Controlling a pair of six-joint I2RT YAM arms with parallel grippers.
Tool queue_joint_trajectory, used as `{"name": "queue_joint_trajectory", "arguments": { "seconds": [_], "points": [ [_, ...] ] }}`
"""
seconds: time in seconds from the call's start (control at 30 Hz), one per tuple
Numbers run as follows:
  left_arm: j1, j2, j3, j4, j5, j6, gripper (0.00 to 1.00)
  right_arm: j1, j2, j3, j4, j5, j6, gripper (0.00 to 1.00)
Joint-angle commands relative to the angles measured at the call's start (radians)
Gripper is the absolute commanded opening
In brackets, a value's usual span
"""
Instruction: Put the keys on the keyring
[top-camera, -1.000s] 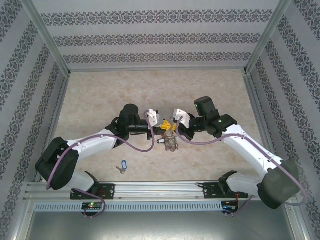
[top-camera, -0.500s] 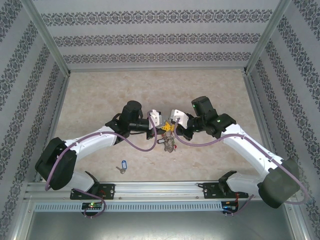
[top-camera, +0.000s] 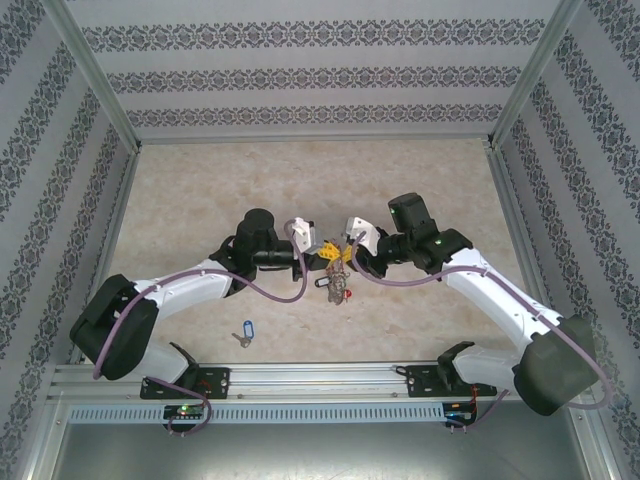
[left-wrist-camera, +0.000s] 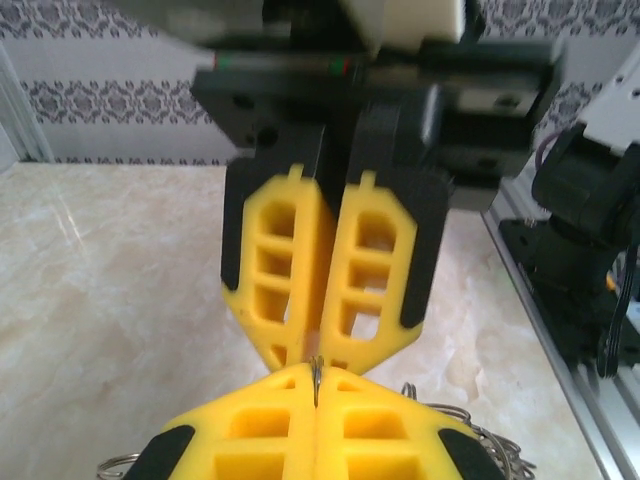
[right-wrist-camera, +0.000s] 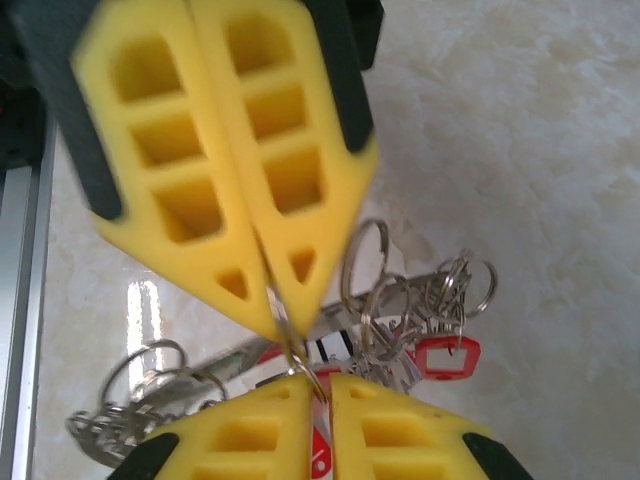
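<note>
From above: pinched between left gripper (top-camera: 324, 254) and right gripper (top-camera: 343, 250), tip to tip at mid-table, keyring (top-camera: 338, 284), a silver clump; blue-tagged key (top-camera: 245, 333) apart, nearer front. Left wrist: pressed together on thin wire (left-wrist-camera: 316, 372). Right wrist: same; tangled rings (right-wrist-camera: 366, 262), red tag (right-wrist-camera: 441, 356).
</note>
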Motion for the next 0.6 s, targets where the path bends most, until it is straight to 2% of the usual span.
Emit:
{"name": "queue_joint_trajectory", "arguments": {
  "seconds": [0.0,0.1,0.33,0.57],
  "points": [
    [0.007,0.013,-0.006,0.274,0.067,-0.14,0.0,-0.023,0.029,-0.022,0.04,-0.112,0.03,0.08],
    [0.008,0.027,-0.011,0.306,0.07,-0.162,0.0,-0.029,0.039,-0.016,0.053,-0.12,0.041,0.04],
    [0.008,0.045,-0.017,0.36,0.079,-0.201,0.0,-0.037,0.028,-0.024,0.075,-0.122,0.051,0.0],
    [0.008,0.107,-0.037,0.588,0.04,-0.346,0.0,-0.037,0.018,-0.082,0.114,-0.06,0.089,0.0]
  ]
}}
